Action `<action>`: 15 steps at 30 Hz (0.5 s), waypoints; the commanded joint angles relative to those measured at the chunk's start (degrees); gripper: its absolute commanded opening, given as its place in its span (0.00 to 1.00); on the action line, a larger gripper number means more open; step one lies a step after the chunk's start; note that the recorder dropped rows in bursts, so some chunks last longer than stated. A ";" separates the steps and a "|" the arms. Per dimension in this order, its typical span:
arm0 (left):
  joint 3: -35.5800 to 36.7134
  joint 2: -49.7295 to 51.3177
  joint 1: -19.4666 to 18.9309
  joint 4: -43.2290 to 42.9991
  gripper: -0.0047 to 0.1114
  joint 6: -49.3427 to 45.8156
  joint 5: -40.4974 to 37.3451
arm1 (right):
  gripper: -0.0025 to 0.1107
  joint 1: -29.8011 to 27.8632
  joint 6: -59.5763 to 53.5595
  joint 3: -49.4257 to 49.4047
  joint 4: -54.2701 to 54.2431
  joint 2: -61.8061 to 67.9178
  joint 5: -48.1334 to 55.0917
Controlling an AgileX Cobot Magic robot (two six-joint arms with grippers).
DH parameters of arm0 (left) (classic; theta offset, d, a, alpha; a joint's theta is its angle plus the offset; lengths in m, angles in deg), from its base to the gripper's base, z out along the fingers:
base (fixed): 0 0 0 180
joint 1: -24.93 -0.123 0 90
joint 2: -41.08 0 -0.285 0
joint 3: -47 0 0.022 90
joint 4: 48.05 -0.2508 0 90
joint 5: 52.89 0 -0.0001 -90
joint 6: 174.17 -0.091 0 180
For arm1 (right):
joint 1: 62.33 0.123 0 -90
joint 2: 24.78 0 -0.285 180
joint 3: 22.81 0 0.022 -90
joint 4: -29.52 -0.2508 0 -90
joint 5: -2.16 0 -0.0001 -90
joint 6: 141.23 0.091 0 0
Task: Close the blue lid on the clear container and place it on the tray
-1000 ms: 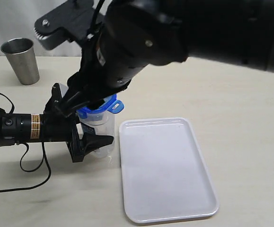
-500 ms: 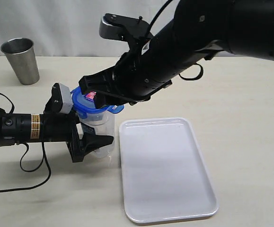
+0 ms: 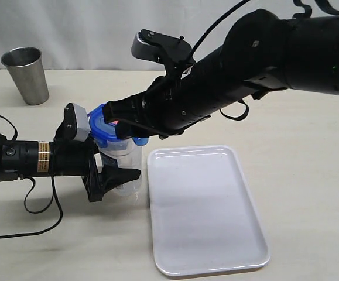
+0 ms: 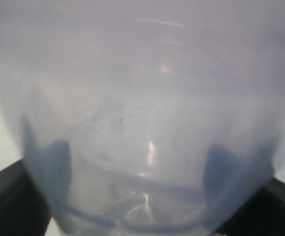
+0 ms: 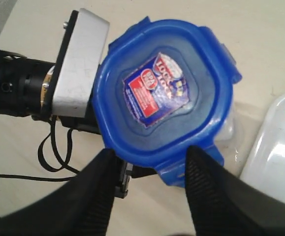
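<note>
Closest to me, the flat white plastic tray [image 3: 207,234] is lying on the pale table [image 3: 310,175]. Just beside it, my left pincer [image 3: 99,151] is squeezing the tall see-through plastic container [image 3: 128,163] from both sides, so the container is standing off the tray. The small blue plastic lid [image 5: 164,93] is sitting on top of it. My right pincer [image 5: 152,150] is hanging over the lid's edge with its fingers apart, pinching nothing I can see.

I am worrying that a push on one side is going to tip the lid, or that the slippery container is going to slide in the grip.

The container is looking thin and shiny. The lid is a rounded square with flaps and a red-and-white sticker. Far back, a grey steel cup [image 3: 26,75] is standing.
</note>
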State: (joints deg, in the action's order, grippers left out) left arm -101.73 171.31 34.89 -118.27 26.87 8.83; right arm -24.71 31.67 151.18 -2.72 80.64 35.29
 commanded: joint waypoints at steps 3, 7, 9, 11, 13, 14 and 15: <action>0.54 0.37 0.05 -2.35 0.04 0.35 -0.56 | 0.40 -0.20 -29.27 0.05 -0.20 -0.30 0.14; 0.54 0.37 0.05 -2.59 0.04 0.35 -0.56 | 0.40 -0.20 -51.65 0.05 0.54 -1.19 0.19; 0.54 0.37 0.05 -2.58 0.04 0.24 -0.56 | 0.40 -0.20 -62.90 0.05 2.28 -2.05 0.19; 0.54 0.37 0.05 -2.58 0.04 0.24 -0.69 | 0.40 -0.20 -72.85 0.05 4.88 -3.04 0.19; 0.54 0.37 0.05 -2.71 0.04 0.24 -0.81 | 0.40 -0.20 -77.94 0.05 7.37 -4.01 -0.05; 0.54 0.37 0.05 -2.71 0.04 0.24 -0.81 | 0.40 -0.20 -79.26 0.05 9.34 -4.44 -0.14; 0.54 0.37 0.05 -2.71 0.04 0.24 -0.90 | 0.40 -0.20 -79.59 0.05 11.47 -4.82 -0.14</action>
State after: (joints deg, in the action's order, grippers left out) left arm -101.73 171.31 34.89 -119.76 26.87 9.16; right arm -24.71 -41.91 151.18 3.68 77.20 35.47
